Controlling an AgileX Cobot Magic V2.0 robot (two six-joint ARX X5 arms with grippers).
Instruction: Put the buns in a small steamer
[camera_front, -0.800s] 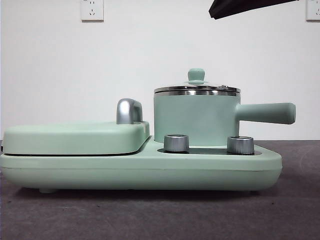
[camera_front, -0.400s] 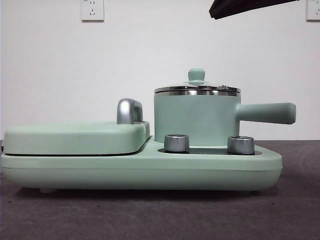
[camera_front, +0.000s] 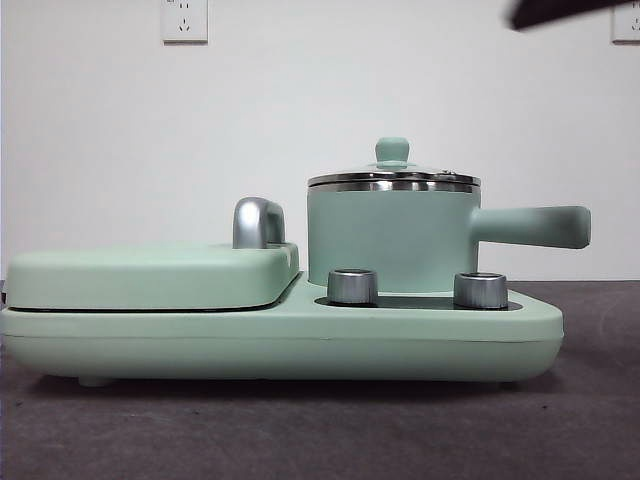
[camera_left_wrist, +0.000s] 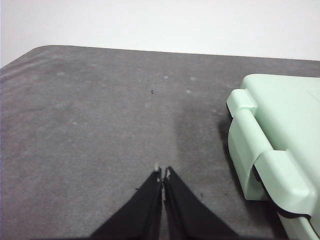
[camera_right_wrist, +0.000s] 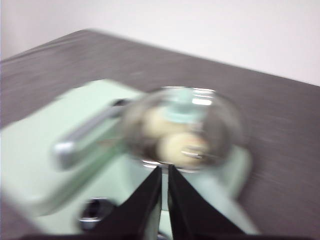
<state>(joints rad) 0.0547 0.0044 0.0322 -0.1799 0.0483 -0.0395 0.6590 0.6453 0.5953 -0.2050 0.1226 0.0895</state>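
Sitting on the mint-green cooker base (camera_front: 280, 340), the small mint-green steamer pot (camera_front: 390, 240) wears its glass lid (camera_right_wrist: 182, 127), two cream-white buns (camera_right_wrist: 172, 140) inside; the right gripper (camera_right_wrist: 164, 170) hangs above it, jaws closed and empty, the left gripper (camera_left_wrist: 162, 173) likewise closed over grey table (camera_left_wrist: 100, 110)

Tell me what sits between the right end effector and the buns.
Only the glass lid: the right wrist view, though blurred, shows the buns under it inside the small steamer, with the right end effector above.
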